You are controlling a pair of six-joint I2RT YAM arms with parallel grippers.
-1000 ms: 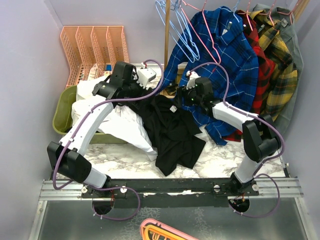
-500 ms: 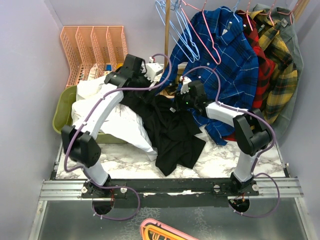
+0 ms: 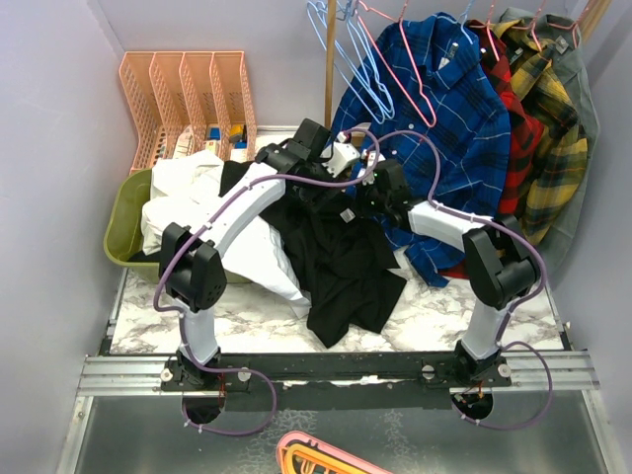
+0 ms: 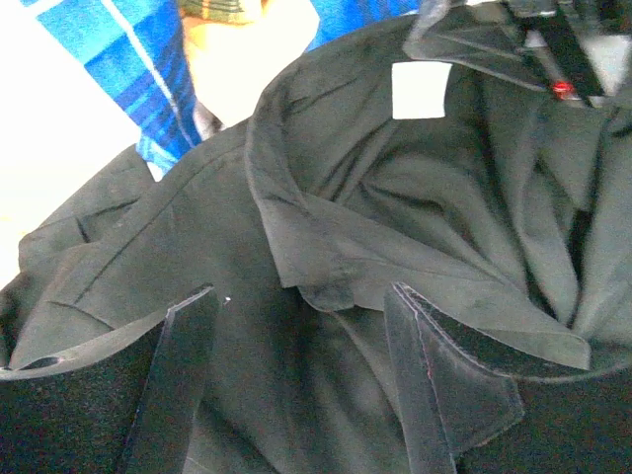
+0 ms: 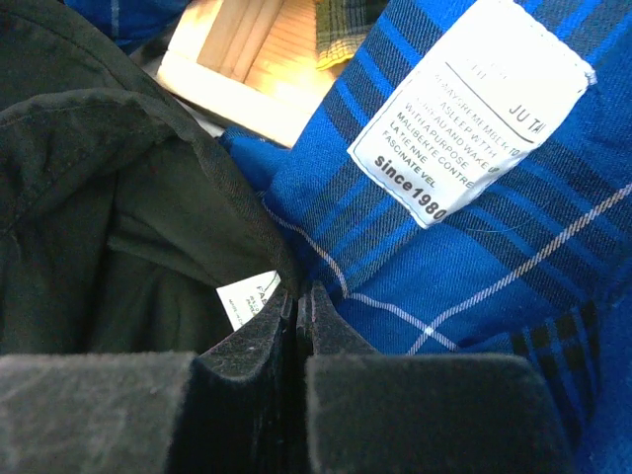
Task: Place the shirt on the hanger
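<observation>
Left gripper (image 4: 301,294) gapes over the shirt (image 3: 341,262) heaped on marbled table (image 3: 242,316). Right gripper (image 5: 299,288) pinches shirt edge. I note lilac walls (image 3: 54,118).

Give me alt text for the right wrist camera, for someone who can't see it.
The right gripper, shut, pinches the edge of the black shirt beside its small white tag. To the right lies a blue plaid shirt with a larger white label reading "since 1980".

Shirt (image 4: 326,197) — matt black woven cloth; table (image 3: 434,306) — glossy marbled surface.
</observation>
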